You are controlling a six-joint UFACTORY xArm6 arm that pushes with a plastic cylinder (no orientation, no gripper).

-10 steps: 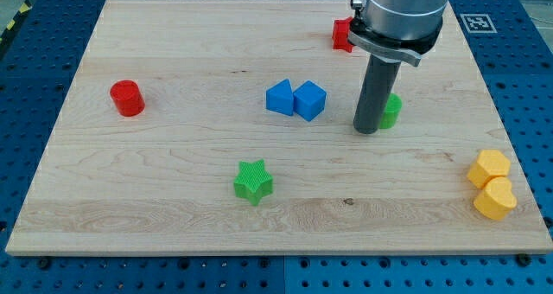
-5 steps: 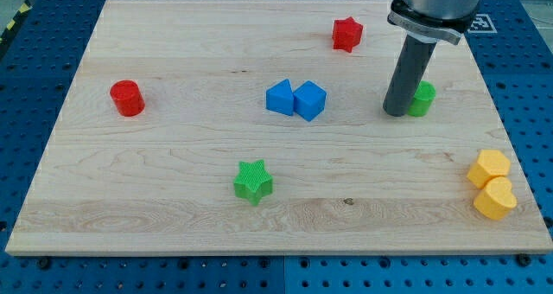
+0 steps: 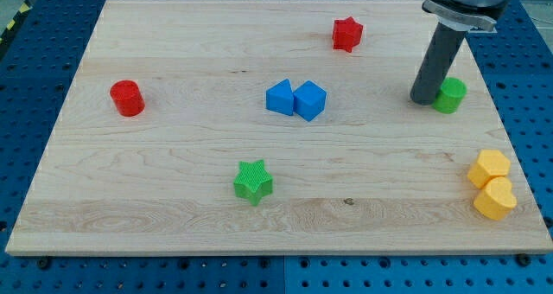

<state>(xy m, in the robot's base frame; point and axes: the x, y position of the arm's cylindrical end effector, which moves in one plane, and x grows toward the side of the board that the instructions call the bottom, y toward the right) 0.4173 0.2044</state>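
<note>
My tip (image 3: 424,99) rests on the wooden board (image 3: 173,182) at the view's right, pressed against the left side of a green cylinder (image 3: 450,95). A red star (image 3: 346,34) lies up and to the left of the tip. Two blue blocks sit touching near the board's middle: a blue triangular block (image 3: 280,97) and a blue cube (image 3: 310,100). Below the tip, at the right edge, a yellow hexagon (image 3: 489,168) and a yellow heart-like block (image 3: 495,199) sit together.
A green star (image 3: 252,182) lies low in the middle of the board. A red cylinder (image 3: 127,98) stands at the left. A blue perforated table (image 3: 527,86) surrounds the board, with a fiducial marker (image 3: 476,22) at the top right.
My tip has slid to the view's right and slightly up, pushing the green cylinder along with it toward the board's right edge. The other blocks have not moved.
</note>
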